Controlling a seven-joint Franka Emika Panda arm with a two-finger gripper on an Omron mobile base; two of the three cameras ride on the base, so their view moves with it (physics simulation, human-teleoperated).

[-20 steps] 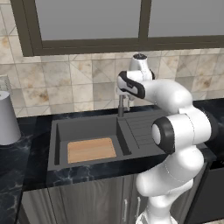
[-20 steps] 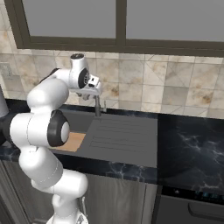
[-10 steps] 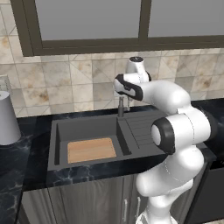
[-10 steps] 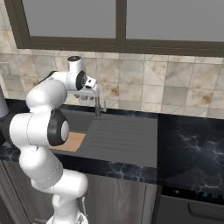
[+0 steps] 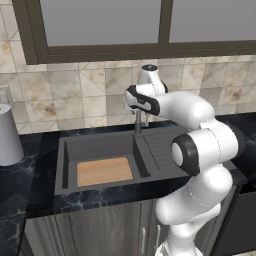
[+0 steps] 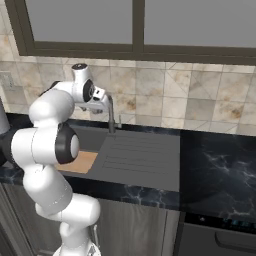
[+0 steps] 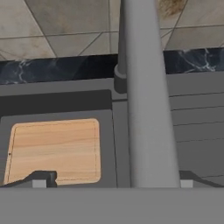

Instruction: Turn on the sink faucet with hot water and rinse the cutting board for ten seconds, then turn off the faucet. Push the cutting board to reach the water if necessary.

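The dark grey sink holds the light-tan cutting board flat on the left part of its basin floor. It is also seen as the cutting board in the hand view and, half hidden by my arm, the cutting board in the right base view. The sink faucet stands behind the basin, where it meets the ribbed drainboard. My gripper is open, and the faucet's spout arm runs between its wide-set fingertips. The gripper hangs just in front of the post. No water shows.
A grey cylindrical container stands on the black marbled counter left of the sink. A tiled wall and a dark-framed window rise close behind the faucet. The ribbed drainboard lies right of the basin.
My hand has drifted a little left and lower at the faucet's spout. The jaws have spread slightly wider. The cutting board has not moved.
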